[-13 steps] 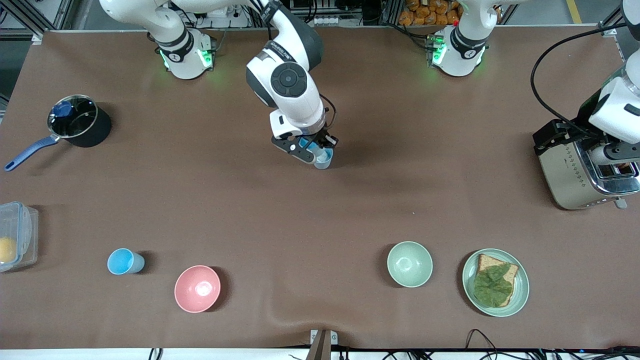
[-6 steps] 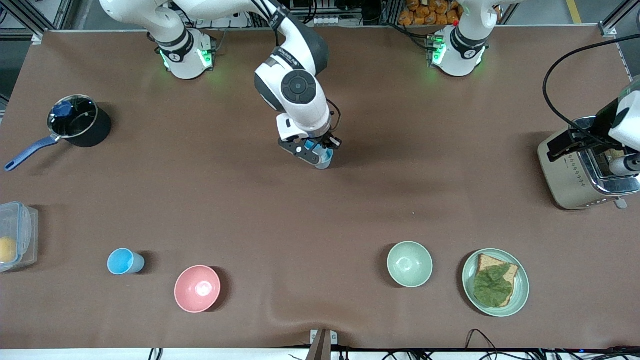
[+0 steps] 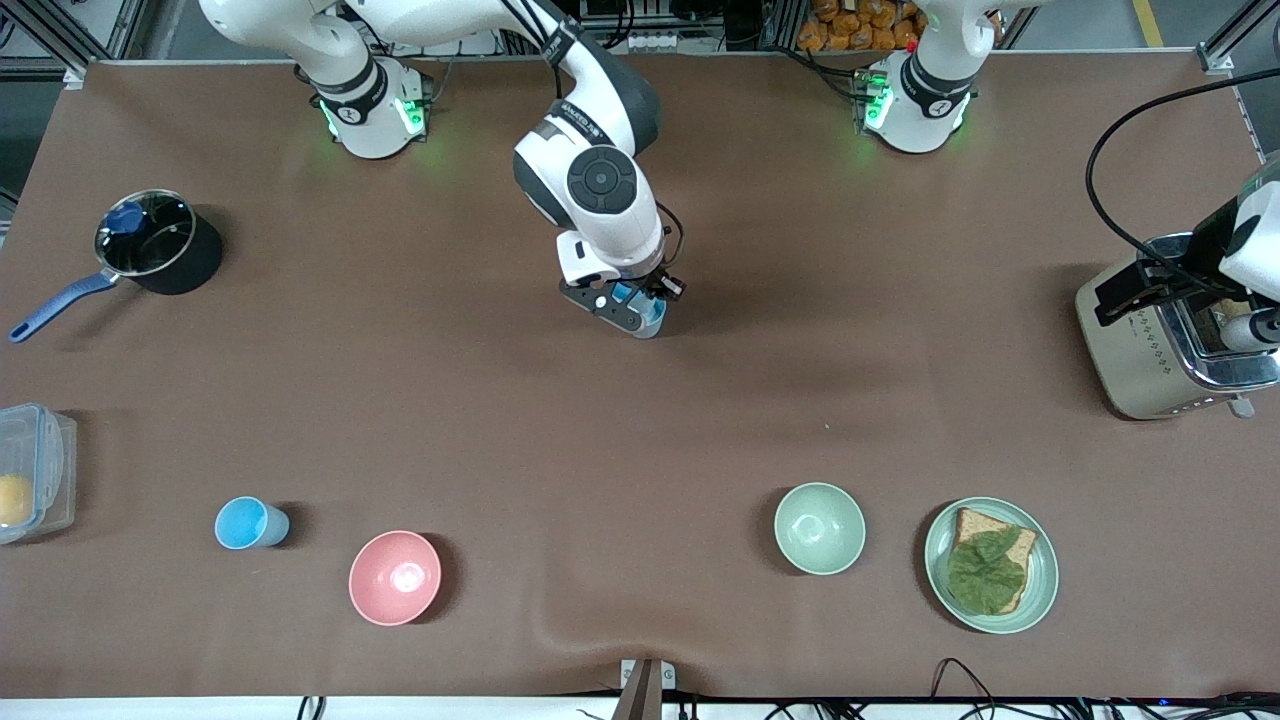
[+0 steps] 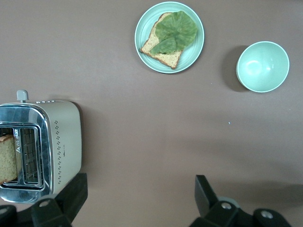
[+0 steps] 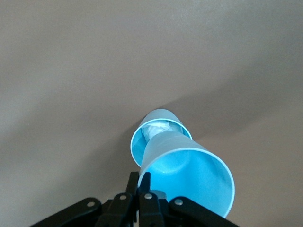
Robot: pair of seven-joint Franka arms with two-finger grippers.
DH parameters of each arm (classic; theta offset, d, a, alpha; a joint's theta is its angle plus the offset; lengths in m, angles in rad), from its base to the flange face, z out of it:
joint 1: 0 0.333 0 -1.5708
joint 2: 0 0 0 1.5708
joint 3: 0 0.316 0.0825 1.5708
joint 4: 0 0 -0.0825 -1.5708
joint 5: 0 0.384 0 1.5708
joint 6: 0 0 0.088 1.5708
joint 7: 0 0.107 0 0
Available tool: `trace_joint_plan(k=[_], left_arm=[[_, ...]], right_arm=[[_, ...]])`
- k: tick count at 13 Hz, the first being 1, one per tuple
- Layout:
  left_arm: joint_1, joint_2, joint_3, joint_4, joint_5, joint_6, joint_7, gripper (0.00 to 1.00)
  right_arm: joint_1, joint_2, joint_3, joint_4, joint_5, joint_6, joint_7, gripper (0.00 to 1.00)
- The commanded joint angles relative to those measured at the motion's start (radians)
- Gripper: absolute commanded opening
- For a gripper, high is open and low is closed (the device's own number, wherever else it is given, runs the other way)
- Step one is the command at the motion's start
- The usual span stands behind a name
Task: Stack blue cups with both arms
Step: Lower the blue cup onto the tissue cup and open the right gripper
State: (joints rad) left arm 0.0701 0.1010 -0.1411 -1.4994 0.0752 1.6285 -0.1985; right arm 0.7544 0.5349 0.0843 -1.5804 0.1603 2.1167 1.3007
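Blue cups are three in sight: one gripped by the right tool (image 3: pixel 640 305), a second standing on the table (image 3: pixel 700 420) directly under it, and a third (image 3: pixel 250 523) well apart, toward the right arm's end of the table, at about eight o'clock from the right tool in the front view and beside the pink bowl (image 3: pixel 394 577). The right wrist view shows the key relation: the held cup (image 5: pixel 187 172), pinched by its rim between the clenched fingers, hangs tilted with its base dipping into the mouth of the standing cup (image 5: pixel 158 130). Its long axis leans off the lower cup's upright axis, so seating it probably calls for straightening before lowering further. Something pale seems to sit inside the lower cup, though I cannot tell what. The left tool (image 4: pixel 137 203) waits released, its fingers spread wide, over the toaster (image 3: pixel 1160 340) at the left arm's end of the table, with the pale green bowl (image 4: pixel 262 66) and the plate of bread and lettuce (image 4: pixel 169 37) in its wrist view. For the lone third cup, the right arm is plainly the nearer.
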Motion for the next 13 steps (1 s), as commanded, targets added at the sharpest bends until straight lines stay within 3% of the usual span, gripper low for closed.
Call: trace_joint_plan(k=[1, 3, 4, 5, 9, 11, 13], left_arm=[[0.002, -0.001, -0.002, 0.005, -0.018, 0.005, 0.013, 1.0], [-0.003, -0.006, -0.009, 0.001, -0.02, 0.001, 0.005, 1.0], [-0.004, -0.009, -0.014, -0.001, -0.02, -0.001, 0.005, 1.0], [-0.004, -0.009, -0.024, -0.001, -0.02, -0.001, 0.005, 1.0], [-0.006, 0.0, -0.026, 0.005, -0.017, 0.001, 0.007, 1.0], [0.002, -0.001, -0.025, 0.01, -0.015, -0.001, 0.024, 1.0], [0.0, -0.003, -0.026, 0.017, -0.015, -0.001, 0.03, 1.0]], right_arm=[[0.011, 0.022, -0.008, 0.034, 0.013, -0.006, 0.015, 0.0], [0.011, 0.025, -0.008, 0.034, 0.011, -0.007, 0.02, 0.0], [0.011, 0.025, -0.008, 0.033, 0.01, -0.009, 0.02, 0.37], [0.016, 0.023, -0.009, 0.033, -0.007, -0.01, 0.019, 0.99], [-0.012, 0.008, -0.014, 0.068, -0.025, -0.047, 0.005, 1.0], [-0.079, -0.004, -0.015, 0.068, -0.025, -0.076, 0.0, 1.0], [-0.148, -0.062, -0.012, 0.069, -0.021, -0.195, -0.09, 1.0]])
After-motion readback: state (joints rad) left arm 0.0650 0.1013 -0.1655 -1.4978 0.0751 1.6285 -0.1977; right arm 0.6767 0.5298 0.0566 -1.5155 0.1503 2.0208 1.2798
